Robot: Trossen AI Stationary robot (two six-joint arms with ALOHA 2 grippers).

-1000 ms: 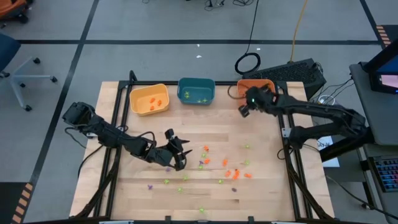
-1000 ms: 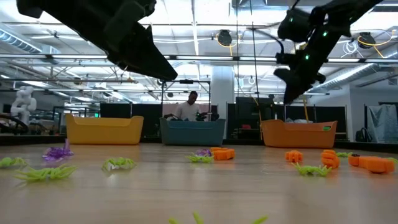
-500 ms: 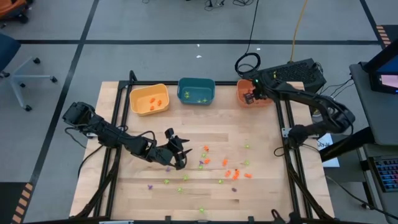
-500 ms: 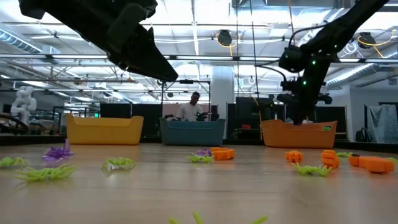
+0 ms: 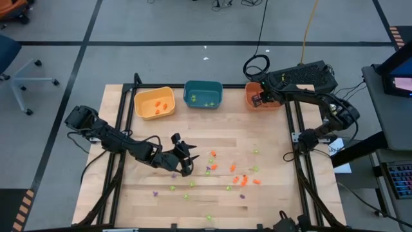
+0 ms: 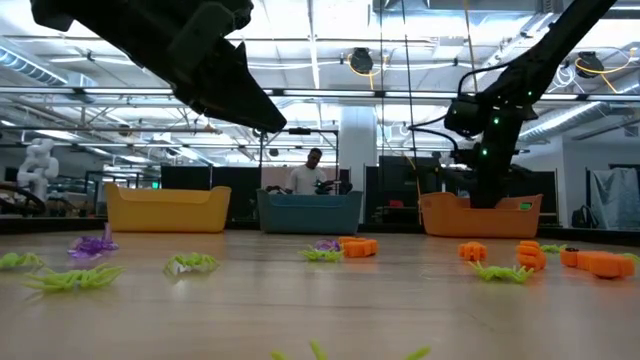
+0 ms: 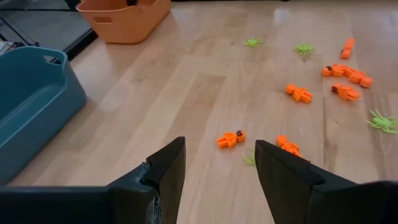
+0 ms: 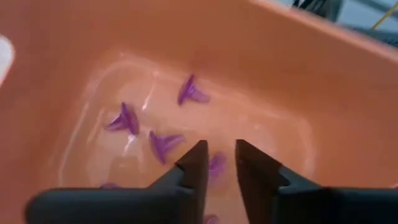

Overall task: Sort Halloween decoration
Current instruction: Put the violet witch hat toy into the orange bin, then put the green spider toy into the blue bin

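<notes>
High view: the right hand hangs inside the orange bin at the table's one o'clock corner, fingers slightly parted and grasping nothing, above purple trinkets on the bin floor. The left hand hovers released near centre, with orange trinkets and light-green trinkets scattered from three to six o'clock

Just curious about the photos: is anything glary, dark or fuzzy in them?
Right wrist view: glare on the orange bin's wet-looking floor, purple trinkets soft. Low view: the left arm is a dark silhouette against ceiling lights; nearest green trinkets blur.
</notes>
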